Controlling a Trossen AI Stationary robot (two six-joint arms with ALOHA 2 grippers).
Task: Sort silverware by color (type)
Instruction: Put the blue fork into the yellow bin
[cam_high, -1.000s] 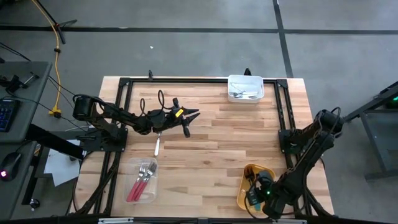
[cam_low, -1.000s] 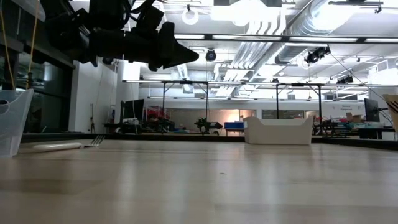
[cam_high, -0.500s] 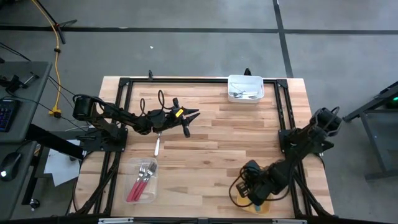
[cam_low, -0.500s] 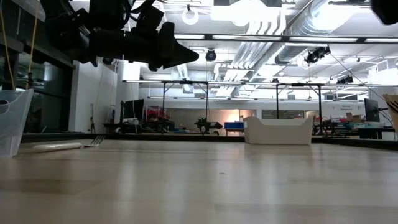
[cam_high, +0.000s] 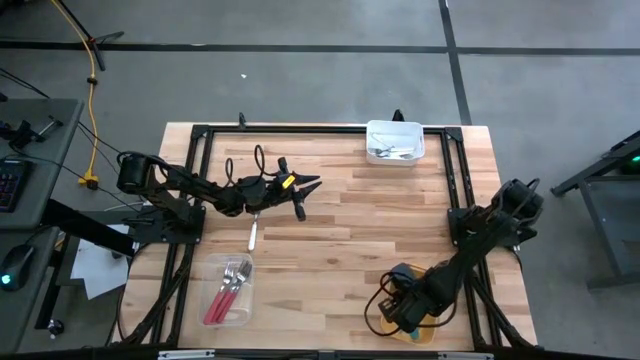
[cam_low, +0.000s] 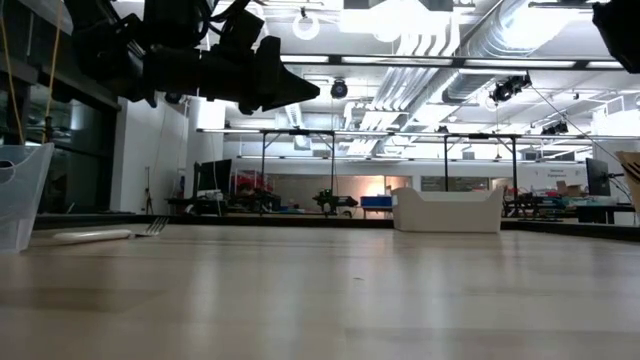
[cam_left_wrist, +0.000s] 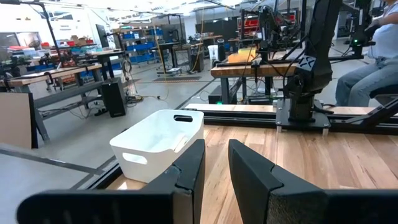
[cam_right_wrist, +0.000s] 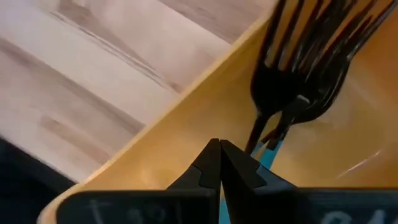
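Several teal-handled forks (cam_right_wrist: 297, 74) lie in the yellow container (cam_right_wrist: 180, 149) at the table's near right corner. My right gripper (cam_right_wrist: 219, 152) is shut just above its inside wall, beside a teal handle (cam_right_wrist: 272, 151), with nothing between its fingers. A white-handled fork (cam_high: 253, 235) lies flat on the table left of centre. Red-handled forks (cam_high: 226, 290) sit in a clear container. My left gripper (cam_high: 312, 182) hangs level above the table's middle, its fingers a narrow gap apart, holding nothing.
A white bin (cam_high: 374, 131) holding silverware stands at the far edge, right of centre. The clear container's rim (cam_high: 246, 302) is near the front left. Black frame rails (cam_high: 455, 190) run along both sides of the table. Bare wood lies across the middle.
My right arm has swung a little toward the table's left over the yellow container, and its wrist has rolled. A dark part of that arm has come into the low view's upper right corner.
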